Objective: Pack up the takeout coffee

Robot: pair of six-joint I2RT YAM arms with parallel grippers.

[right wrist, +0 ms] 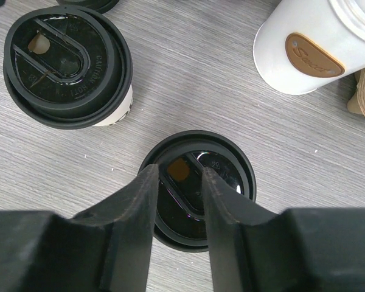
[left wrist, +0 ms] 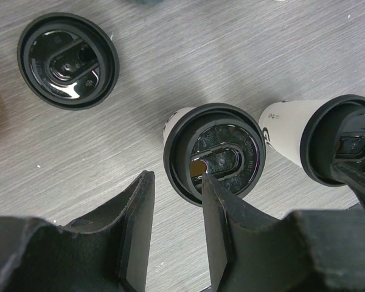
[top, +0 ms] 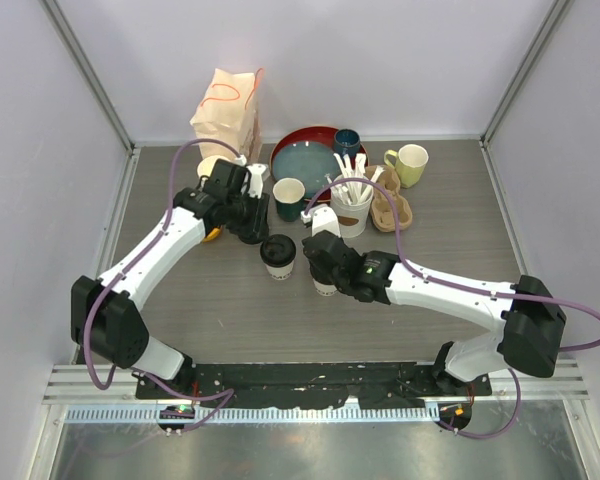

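Two cream-white takeout coffee cups with black sip lids stand upright mid-table. One cup (top: 278, 256) (left wrist: 231, 146) (right wrist: 67, 64) is just right of my left gripper (top: 251, 228) (left wrist: 176, 176). That gripper is open over bare table, its right finger overlapping the lid's rim. The other cup (left wrist: 292, 131) (right wrist: 234, 167) sits directly under my right gripper (top: 325, 268) (right wrist: 180, 169), whose fingers hover a narrow gap apart over its lid, with nothing between them. In the top view this cup is mostly hidden by the gripper.
A third black lid (left wrist: 68, 59) lies left of the cups. Behind them are a teal cup (top: 289, 197), a white cup of utensils (top: 352, 212) (right wrist: 298, 48), a cardboard carrier (top: 392, 205), a red plate (top: 310, 155), two mugs (top: 410, 163) and a paper bag (top: 227, 110).
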